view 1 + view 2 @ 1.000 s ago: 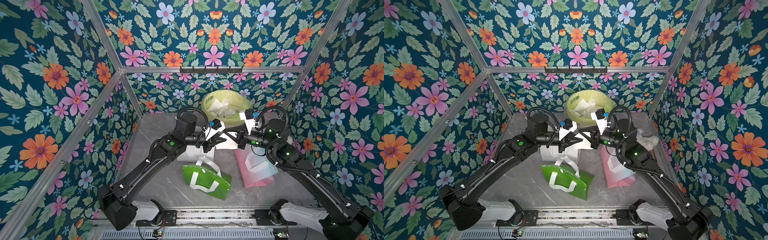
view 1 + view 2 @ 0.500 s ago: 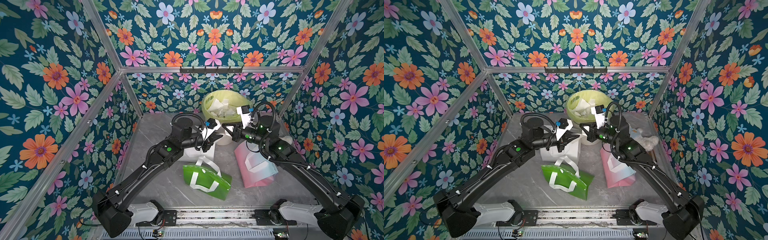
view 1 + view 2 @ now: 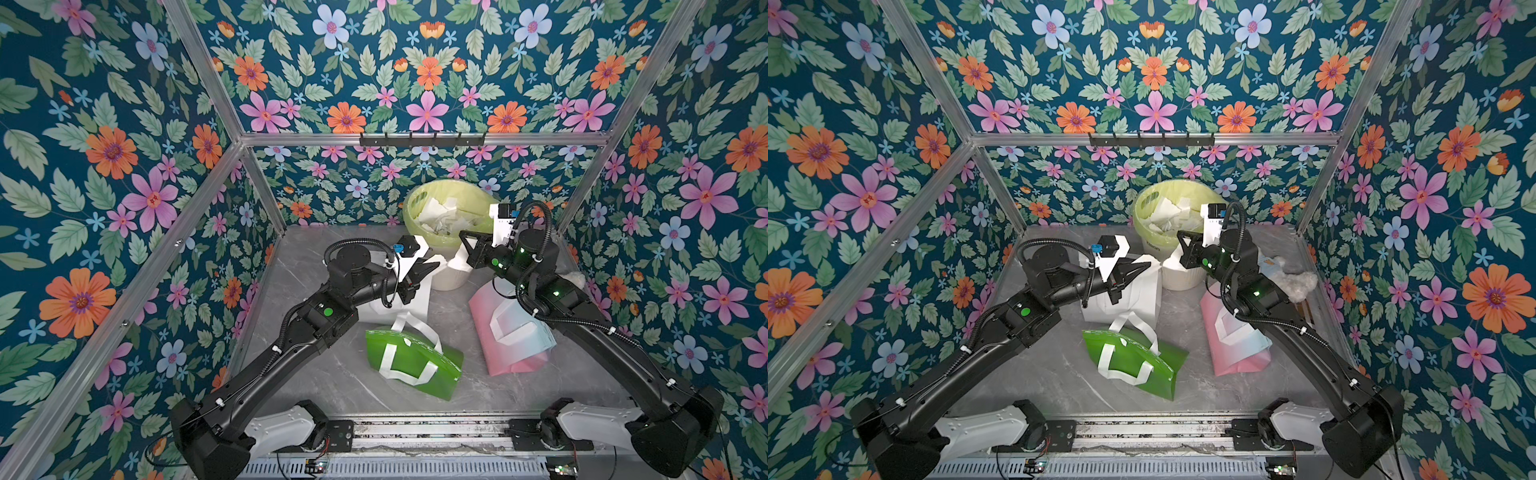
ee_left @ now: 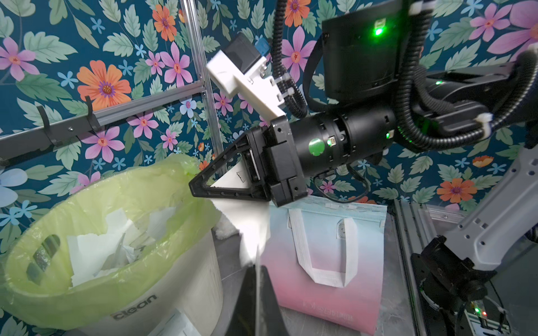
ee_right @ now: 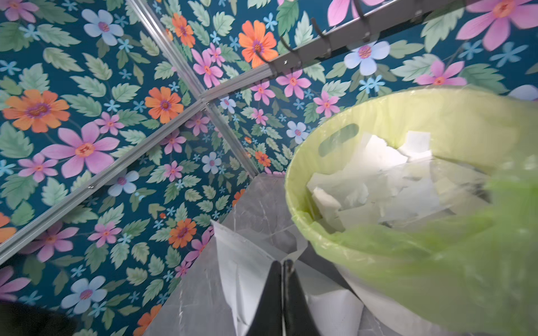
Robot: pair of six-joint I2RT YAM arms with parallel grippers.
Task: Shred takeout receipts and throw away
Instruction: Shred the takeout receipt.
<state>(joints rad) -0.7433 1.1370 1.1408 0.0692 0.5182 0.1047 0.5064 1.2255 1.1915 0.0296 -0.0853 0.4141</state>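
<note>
Your left jaws and right jaws were both clamped shut, each on a torn receipt piece: the right piece (image 5: 241, 279) hung just outside the rim of the bin (image 3: 411, 199), the left piece (image 4: 247, 227) farther off. Released there, the light paper would probably have fluttered onto the bench (image 3: 332, 374).

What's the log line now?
left fingers: shut on left receipt piece | right fingers: shut on right receipt piece, beside bin | bin: torn paper
</note>
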